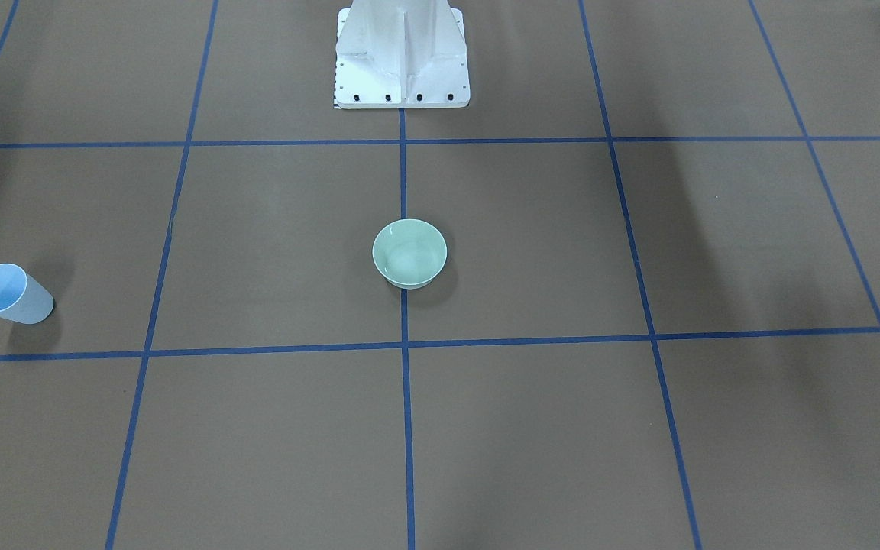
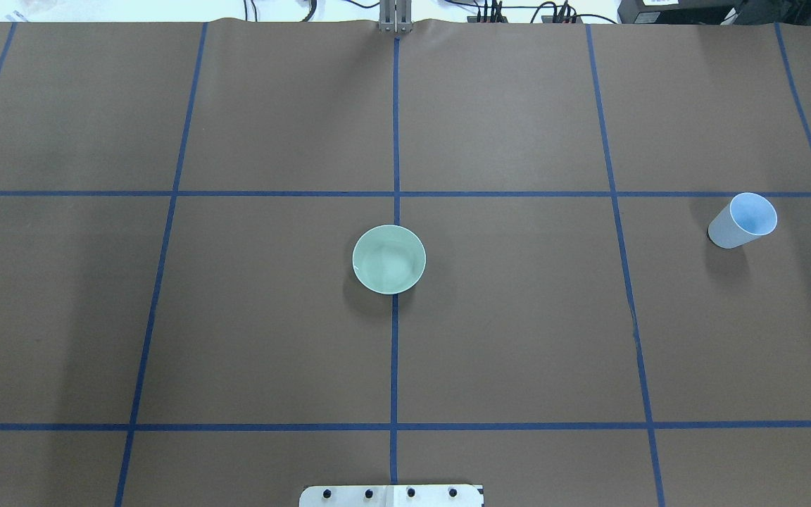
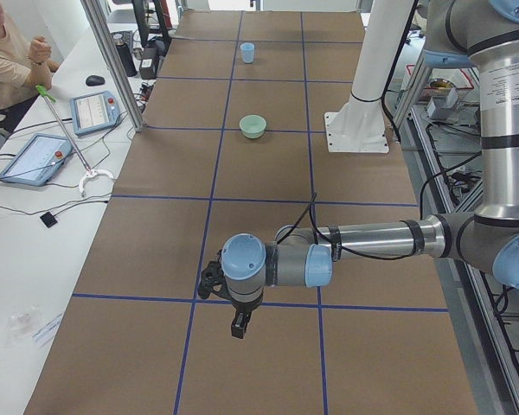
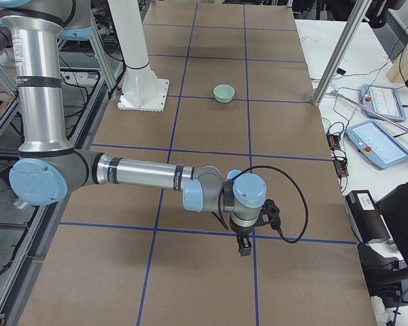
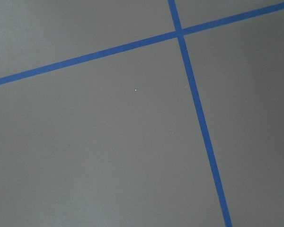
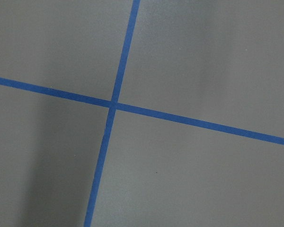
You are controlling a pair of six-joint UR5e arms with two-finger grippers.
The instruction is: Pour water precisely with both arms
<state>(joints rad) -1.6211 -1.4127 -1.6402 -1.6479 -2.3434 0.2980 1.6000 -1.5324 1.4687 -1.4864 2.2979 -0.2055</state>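
A brown table (image 2: 518, 338) marked into squares by blue tape (image 2: 395, 141). A pale green bowl (image 2: 388, 259) sits at its centre, just in front of the white pedestal (image 1: 402, 53). A light blue cup (image 2: 743, 221) stands upright well off to the right in the overhead view, on the robot's right side. No water can be made out in either vessel.

The left arm (image 3: 363, 242) and right arm (image 4: 143, 173) reach out low over bare table at opposite ends, far from both vessels. The left gripper (image 3: 240, 327) and right gripper (image 4: 244, 246) point down and carry nothing. They show only in the side views, so how wide the jaws stand cannot be told.

Pouring looks not yet begun. The next move probably calls for the right arm to travel to the cup and grip its wall squarely, keeping it level
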